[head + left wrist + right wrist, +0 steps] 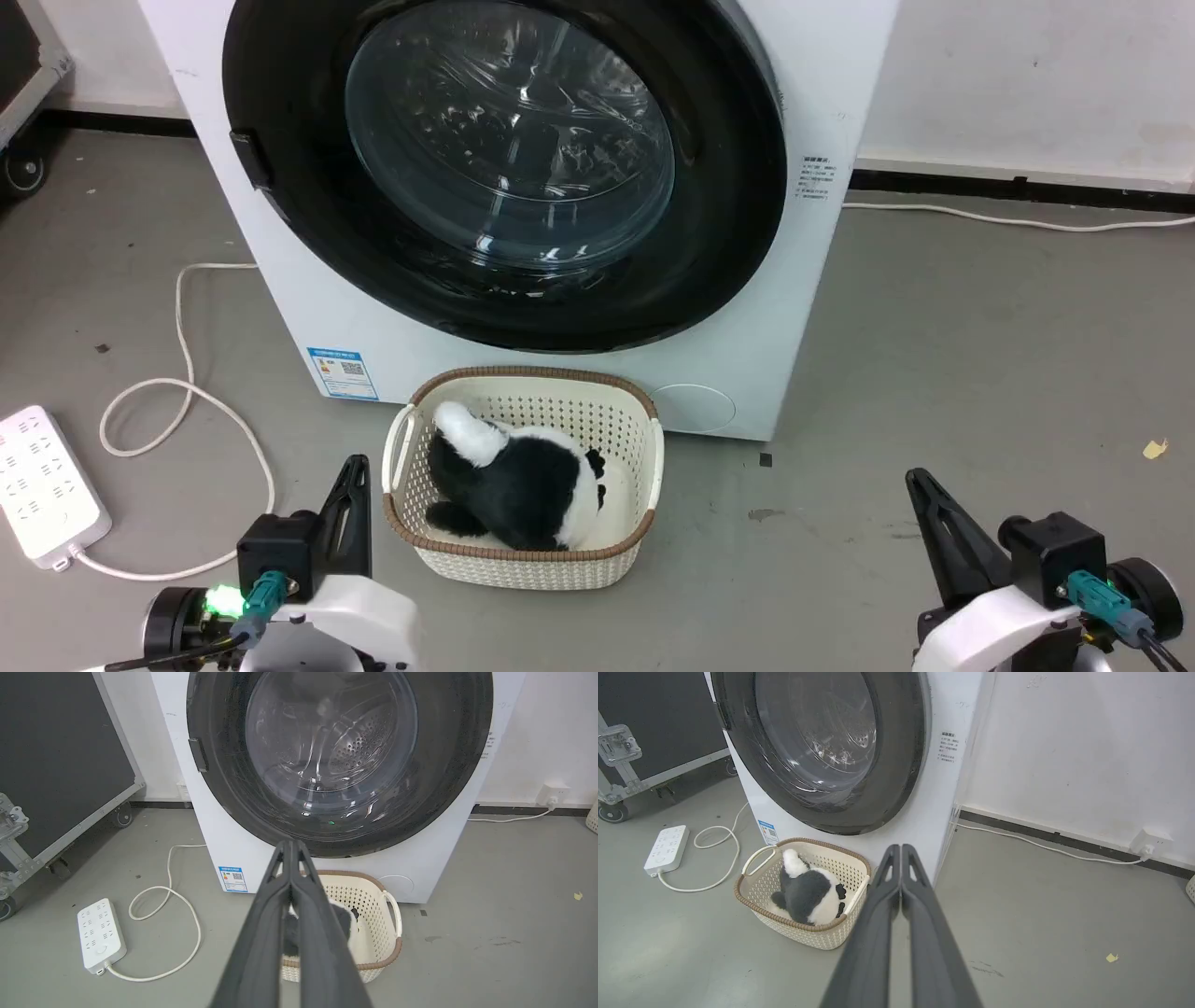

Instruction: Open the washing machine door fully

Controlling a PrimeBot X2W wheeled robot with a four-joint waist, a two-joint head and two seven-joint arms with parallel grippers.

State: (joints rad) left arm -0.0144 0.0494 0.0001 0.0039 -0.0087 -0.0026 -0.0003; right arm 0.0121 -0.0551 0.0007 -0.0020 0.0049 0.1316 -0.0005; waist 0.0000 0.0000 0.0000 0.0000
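Door (509,159) is shut tight on the washer (738,359). Left tool (357,464) and right tool (917,476) hang low, pinched closed and empty, because, I think, no pull has begun.

A glossy black door (738,187) is set in a white washer (299,308), which is marked by a blue label (343,371). Beside the dark grey left gripper (357,464), a cream, lattice-patterned basket (523,565) is rimmed in brown, and a black-and-white plush (523,485) is seen inside it. The floor (934,373) is grey.
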